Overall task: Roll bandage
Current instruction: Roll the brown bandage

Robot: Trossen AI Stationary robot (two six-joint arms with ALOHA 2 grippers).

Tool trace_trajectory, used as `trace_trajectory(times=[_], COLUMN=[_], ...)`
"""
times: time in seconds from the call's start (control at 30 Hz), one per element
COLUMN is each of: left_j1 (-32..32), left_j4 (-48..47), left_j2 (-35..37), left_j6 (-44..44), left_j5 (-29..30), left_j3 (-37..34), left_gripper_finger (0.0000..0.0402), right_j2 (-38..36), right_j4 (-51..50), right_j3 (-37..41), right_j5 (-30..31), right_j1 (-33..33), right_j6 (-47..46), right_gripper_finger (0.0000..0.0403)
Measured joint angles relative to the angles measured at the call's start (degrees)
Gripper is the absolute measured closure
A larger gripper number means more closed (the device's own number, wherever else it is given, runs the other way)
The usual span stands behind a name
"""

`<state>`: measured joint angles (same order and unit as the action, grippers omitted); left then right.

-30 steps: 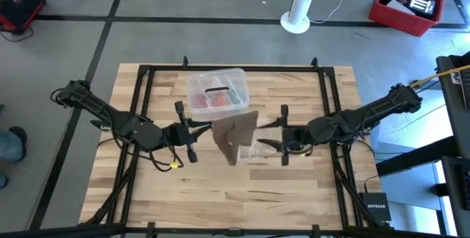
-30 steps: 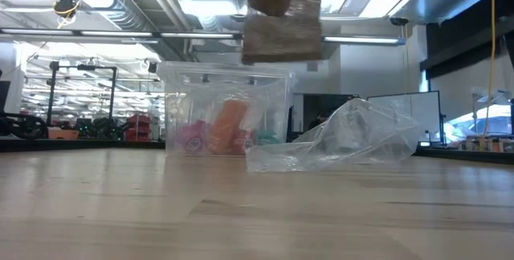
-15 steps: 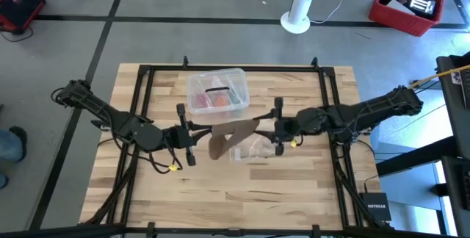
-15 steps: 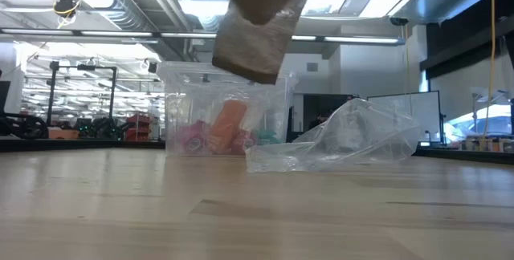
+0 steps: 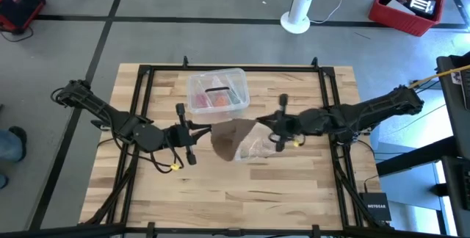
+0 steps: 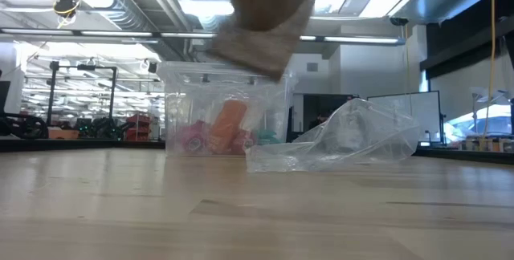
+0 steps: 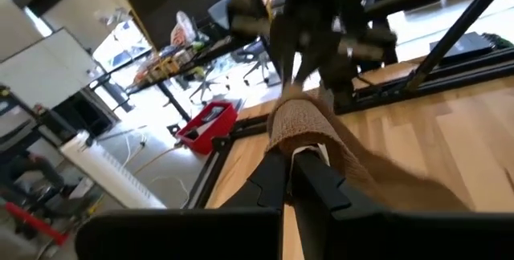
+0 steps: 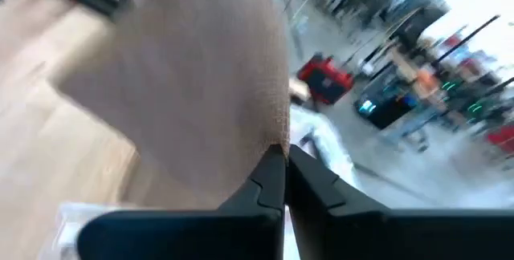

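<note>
The brown-tan bandage hangs in the air between my two grippers, over the middle of the table; in the low view its loose end dangles clear of the tabletop. My left gripper is shut on the bandage's left end, which is wound into a small roll. My right gripper is shut on the bandage's right edge, opposite the left one. My left gripper pinches the wound end of the bandage between its two fingers, coming level from the table's left. The strip runs off past the fingertips toward the other arm, lifted clear of the table. My right gripper pinches the bandage's edge between its two fingertips, coming level from the table's right. One layer or several, I cannot tell. The cloth spreads out beyond the fingers and hangs slack, off the table.
A clear plastic box with red and orange contents stands just behind the bandage. A crinkled clear plastic bag lies on the table under my right gripper. The near half of the wooden table is bare.
My right gripper has moved toward the table's far edge and a little left, up to the bandage, and has shut on its right edge. The bandage's hanging end has swung and risen from hanging straight down to slanting.
</note>
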<state>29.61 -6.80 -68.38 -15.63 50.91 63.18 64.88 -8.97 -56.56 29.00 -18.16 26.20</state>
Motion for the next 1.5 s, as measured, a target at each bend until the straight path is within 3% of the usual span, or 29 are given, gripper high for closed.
trace_trajectory(times=[0.2,0.3,0.4,0.6,0.87,1.07,1.3,1.5], left_j1=[0.0,-0.1,-0.7,-2.6,-3.2,-5.5,-5.8,-5.8], left_j4=[-1.6,2.4,9.1,21.2,23.6,24.6,25.5,25.4], left_j2=[0.0,0.0,0.0,0.0,0.6,0.5,0.4,0.4], left_j6=[1.4,-1.8,-7.7,-19.7,-21.1,-15.9,-13.9,-13.1], left_j5=[5.5,11.3,13.7,13.5,4.6,-16.2,-16.8,-16.8], left_j3=[0.0,0.0,0.0,0.0,0.0,0.0,0.0,0.0], left_gripper_finger=[0.0401,0.0401,0.0401,0.0401,0.0401,0.0401,0.0401,0.0401], right_j2=[-6.2,-7.0,-5.7,-1.8,-2.1,-4.0,-4.9,0.0], right_j4=[-8.6,-12.9,-15.8,-22.7,-36.1,-26.6,-4.2,18.3], right_j3=[-2.0,-2.0,-1.4,-1.3,-8.0,-5.9,7.9,19.9], right_j5=[3.4,0.3,-0.1,-4.8,-11.9,-5.1,-15.0,-22.6], right_j1=[-8.0,-9.9,-10.0,-7.8,-7.7,-7.5,-1.3,1.5], right_j6=[-6.9,-17.0,-33.6,-43.1,-42.4,-30.0,-24.4,-24.4], right_gripper_finger=[0.0391,0.0391,0.0379,0.0277,0.0126,0.0088,0.0110,0.0128])
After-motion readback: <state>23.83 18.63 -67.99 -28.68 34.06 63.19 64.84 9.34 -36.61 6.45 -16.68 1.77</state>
